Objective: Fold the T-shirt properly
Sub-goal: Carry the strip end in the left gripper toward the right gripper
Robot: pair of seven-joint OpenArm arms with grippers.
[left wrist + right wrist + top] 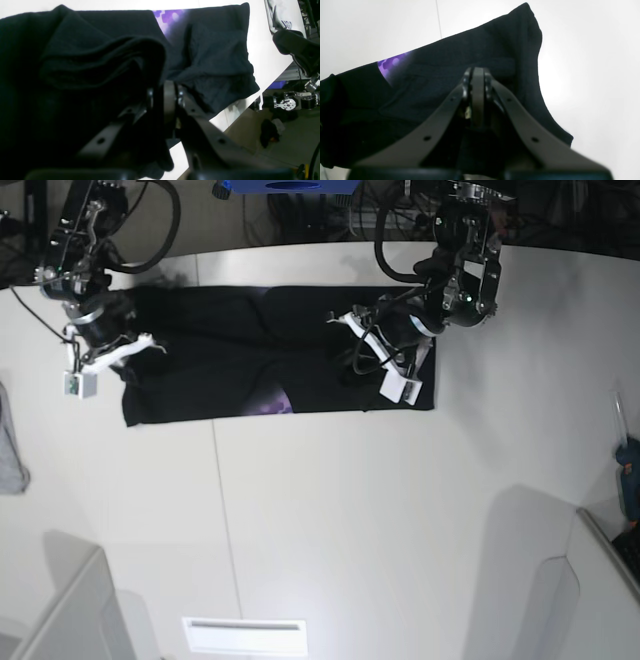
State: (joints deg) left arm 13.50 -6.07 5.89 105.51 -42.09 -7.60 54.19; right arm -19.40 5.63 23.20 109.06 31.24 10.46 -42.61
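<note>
- While you count, you have one T-shirt (pixel 230 370), lying as a black strip across the far side of the one white table (pixel 330 510).
- Two grippers: left gripper (pixel 162 96) clamps a raised fold; right gripper (pixel 477 82) has its jaws closed over the shirt.
- One grey cloth (pixel 8 450) lies apart at the table's edge.

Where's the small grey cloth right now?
In the base view the grey cloth lies at the table's far left edge, apart from the T-shirt, below the right gripper.
</note>
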